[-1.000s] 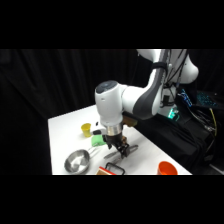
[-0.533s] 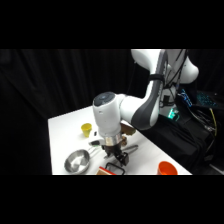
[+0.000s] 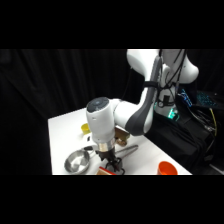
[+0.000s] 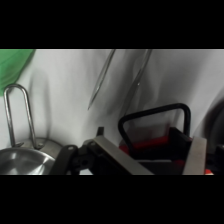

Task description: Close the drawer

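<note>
- The white arm reaches down from the upper right to the front edge of the table.
- The gripper hangs low over the front of the table, right above a red thing.
- That red thing is the drawer. In the side view only a small bit of it shows at the bottom edge, just under the gripper.
- In the wrist view the drawer sits close below the gripper. Its black loop handle stands up in front.
- Two flat grey fingers reach up from the bottom, one on each side of the drawer's red part. They are spread apart. I cannot tell if they touch the drawer.
- A steel bowl sits just beside the gripper, on the left in the side view. In the wrist view its rim and wire handle show at the left.
- Metal tongs lie on the table just past the gripper.
- A green thing shows in the top left corner of the wrist view.
- An orange bowl sits at the front right of the table, well apart from the drawer.
- A yellow thing sits behind the arm.
</note>
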{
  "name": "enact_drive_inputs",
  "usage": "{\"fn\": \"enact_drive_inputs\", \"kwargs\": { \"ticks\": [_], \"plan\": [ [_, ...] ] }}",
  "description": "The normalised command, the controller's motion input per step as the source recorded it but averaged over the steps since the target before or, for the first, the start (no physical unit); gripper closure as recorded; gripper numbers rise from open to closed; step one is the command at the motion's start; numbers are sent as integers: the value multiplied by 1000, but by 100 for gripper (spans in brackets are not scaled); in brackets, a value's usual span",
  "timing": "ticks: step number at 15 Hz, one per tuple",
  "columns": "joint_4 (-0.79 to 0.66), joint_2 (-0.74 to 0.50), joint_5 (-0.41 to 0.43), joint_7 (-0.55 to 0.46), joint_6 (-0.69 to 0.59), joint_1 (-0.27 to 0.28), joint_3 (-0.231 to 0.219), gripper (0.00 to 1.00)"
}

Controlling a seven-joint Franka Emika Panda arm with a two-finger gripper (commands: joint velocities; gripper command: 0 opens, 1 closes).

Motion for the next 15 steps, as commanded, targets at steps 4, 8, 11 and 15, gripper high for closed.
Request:
{"fn": "enact_drive_inputs", "kwargs": {
  "ticks": [4, 8, 11, 15],
  "plan": [
    [181, 83, -65, -49, 52, 49, -34, 0],
    [177, 55, -102, -34, 25, 86, -44, 0],
    [266, 74, -116, 24, -65, 149, -43, 0],
    [333, 141, -78, 51, -126, 145, -10, 0]
  ]
}}
